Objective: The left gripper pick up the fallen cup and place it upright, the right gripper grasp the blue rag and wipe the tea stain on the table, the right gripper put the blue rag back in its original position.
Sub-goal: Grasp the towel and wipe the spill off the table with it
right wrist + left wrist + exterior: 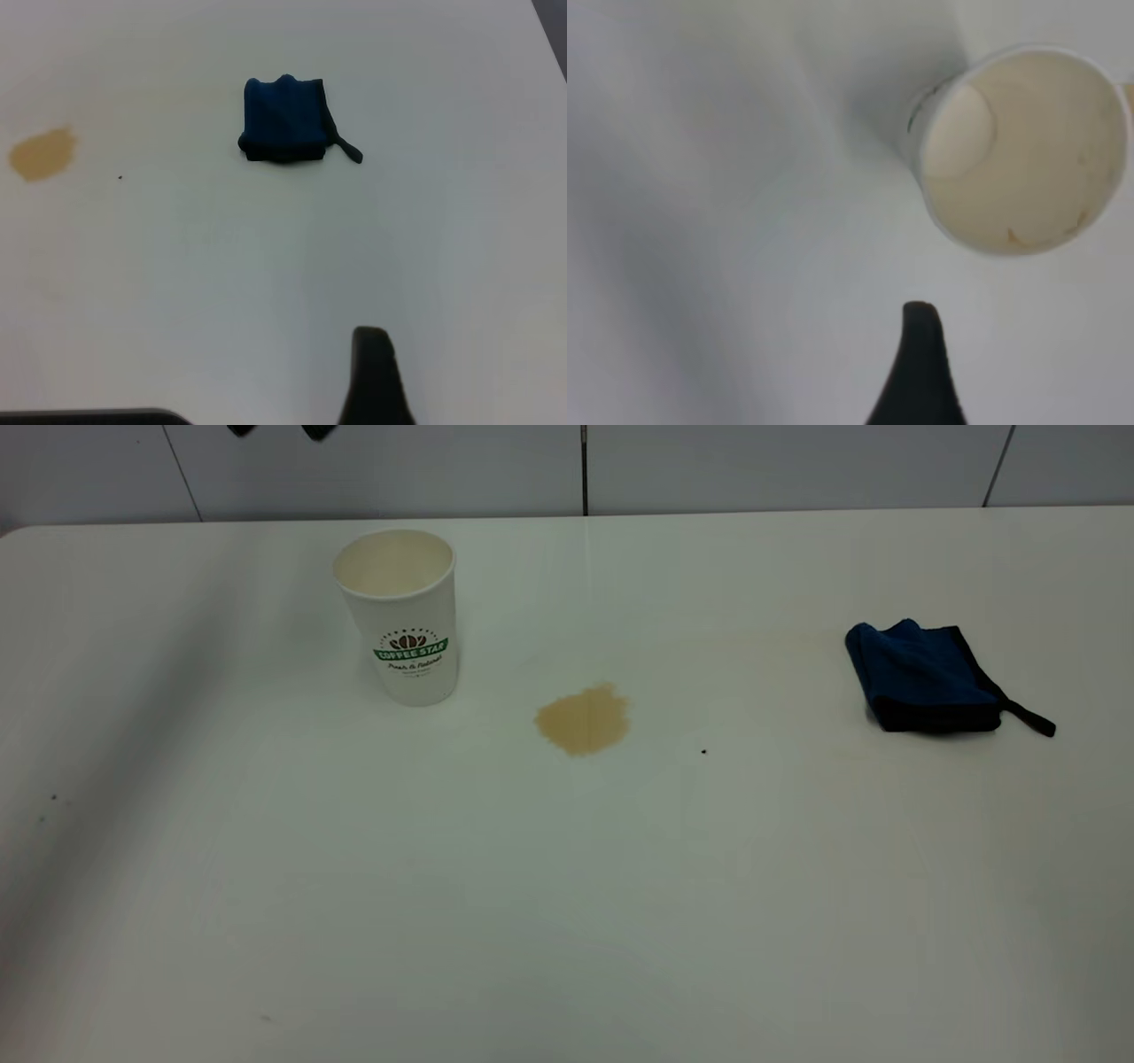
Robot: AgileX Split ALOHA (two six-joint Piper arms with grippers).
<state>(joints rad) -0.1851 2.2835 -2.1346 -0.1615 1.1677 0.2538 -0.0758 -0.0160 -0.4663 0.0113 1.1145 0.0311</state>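
The white paper cup (pixel 400 615) with a green logo stands upright at the table's back left, and the left wrist view looks down into its empty inside (pixel 1023 150). My left gripper (pixel 279 429) is open and empty, high up to the left of the cup. Only its two dark tips show at the exterior view's top edge, and one finger (pixel 921 372) shows in the wrist view. The tan tea stain (pixel 583 720) lies mid-table. The folded blue rag (pixel 926 677) lies at the right, also in the right wrist view (pixel 283 119). My right gripper is open and empty, well short of the rag, with one finger (pixel 374 376) showing.
A small dark speck (pixel 703 751) lies right of the stain. The white table (pixel 567 912) ends at a tiled wall behind. The rag's black strap (pixel 1032 719) trails to its right.
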